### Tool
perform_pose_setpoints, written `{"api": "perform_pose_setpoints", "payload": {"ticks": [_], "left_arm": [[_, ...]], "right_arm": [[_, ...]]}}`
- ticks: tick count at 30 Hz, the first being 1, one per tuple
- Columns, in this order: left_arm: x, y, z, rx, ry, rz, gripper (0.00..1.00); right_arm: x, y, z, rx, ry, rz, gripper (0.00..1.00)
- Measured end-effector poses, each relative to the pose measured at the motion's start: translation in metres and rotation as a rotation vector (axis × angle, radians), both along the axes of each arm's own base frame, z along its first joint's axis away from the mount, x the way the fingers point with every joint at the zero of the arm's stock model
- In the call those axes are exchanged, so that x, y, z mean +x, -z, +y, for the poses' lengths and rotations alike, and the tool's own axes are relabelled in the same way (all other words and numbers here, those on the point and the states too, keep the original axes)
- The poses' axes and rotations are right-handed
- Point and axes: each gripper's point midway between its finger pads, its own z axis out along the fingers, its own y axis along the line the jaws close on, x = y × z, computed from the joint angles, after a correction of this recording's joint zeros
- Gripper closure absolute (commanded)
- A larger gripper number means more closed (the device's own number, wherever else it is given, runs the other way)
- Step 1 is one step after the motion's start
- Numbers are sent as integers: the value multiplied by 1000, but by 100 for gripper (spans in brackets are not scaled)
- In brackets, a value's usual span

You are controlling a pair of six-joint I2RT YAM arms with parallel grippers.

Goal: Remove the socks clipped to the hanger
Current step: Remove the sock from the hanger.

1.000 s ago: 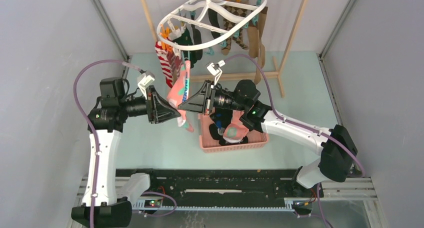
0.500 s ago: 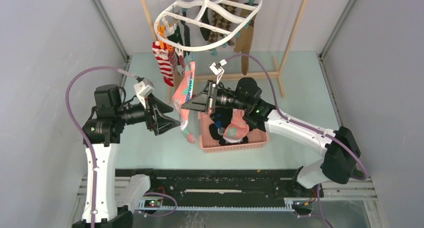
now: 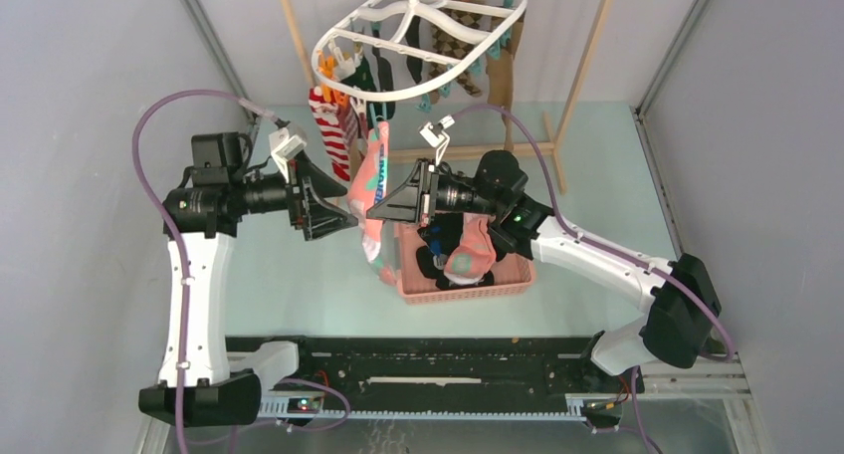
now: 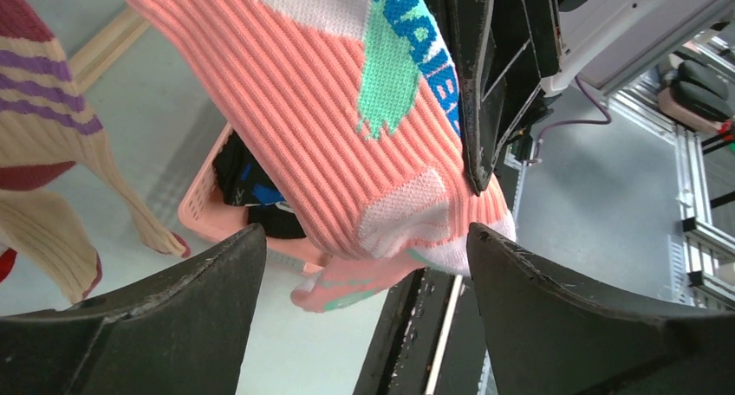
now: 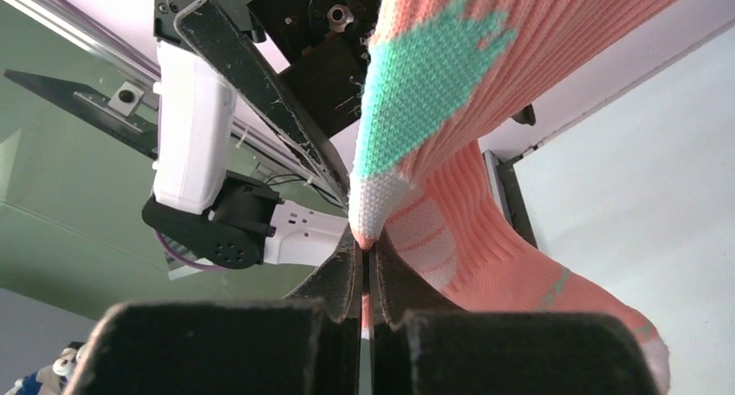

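The white oval hanger [image 3: 495, 39] hangs at the top, with several socks clipped below it, among them a red-and-white striped one [image 3: 328, 137] and an argyle one [image 3: 468, 24]. A pink sock [image 3: 373, 187] with teal patches still hangs from a clip. My right gripper [image 3: 377, 213] is shut on its lower part; the wrist view shows the right gripper [image 5: 364, 244] pinching a fold of the pink sock [image 5: 451, 109]. My left gripper [image 3: 345, 218] stands open just left of it. In the left wrist view the pink sock [image 4: 347, 126] hangs beyond the open left gripper [image 4: 364, 239].
A pink basket [image 3: 503, 283] on the table under my right arm holds a pink sock [image 3: 470, 257] and dark ones. The light wooden rack frame [image 3: 585, 66] stands behind. A purple-striped sock [image 4: 43, 126] hangs at the left of the left wrist view.
My left gripper has opened, let go of the pink sock and risen a little. The right gripper has stayed shut on the sock. The hanger has swung slightly.
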Motion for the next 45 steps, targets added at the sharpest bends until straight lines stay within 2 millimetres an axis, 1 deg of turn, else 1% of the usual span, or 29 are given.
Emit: {"api": "perform_pose_setpoints", "payload": {"ticks": [4, 9, 15, 17, 20, 23, 25, 27, 29, 31, 32, 34, 36, 38, 41, 43, 44, 45], "left_arm": [[-3, 0, -4, -19, 32, 15, 10], [-8, 2, -9, -43, 67, 31, 10], [-1, -1, -11, -44, 69, 6, 7], [2, -3, -11, -47, 67, -2, 8], [4, -4, -14, -56, 79, 1, 14], [0, -1, -22, -64, 121, 11, 28], [-4, 2, -25, -73, 143, 30, 41], [-6, 5, -27, -82, 157, 50, 59], [-7, 8, -27, -86, 159, 67, 75], [-7, 10, -27, -85, 157, 73, 84], [-7, 11, -27, -82, 153, 75, 87], [-5, 11, -27, -78, 143, 73, 90], [-3, 11, -26, -72, 129, 66, 92], [-2, 13, -26, -70, 114, 70, 93], [0, 17, -25, -68, 88, 80, 94], [1, 19, -25, -67, 72, 84, 94], [2, 19, -25, -66, 64, 84, 94], [2, 20, -25, -66, 60, 86, 94]], "right_arm": [[-2, -3, -1, 10, -15, 3, 100], [-6, -12, -4, 42, -51, 7, 100], [-7, -13, -5, 57, -82, 25, 100], [-7, -13, -5, 57, -86, 28, 100], [-8, -13, -5, 58, -92, 28, 100], [-9, -14, -6, 63, -98, 29, 100], [-8, -14, -5, 63, -100, 33, 98], [-7, -12, -5, 59, -100, 39, 90], [-6, -10, -5, 52, -94, 45, 85], [-3, -8, -4, 42, -81, 48, 78], [-1, -6, -4, 34, -70, 52, 74], [3, -1, -3, 14, -45, 59, 64], [9, 4, -4, -12, 3, 70, 49], [16, 6, -6, -31, 58, 72, 38], [27, 5, -13, -55, 155, 55, 27], [35, 3, -15, -75, 219, 37, 23], [41, 0, -16, -85, 253, 24, 20], [46, -3, -16, -92, 284, 12, 16]]}}
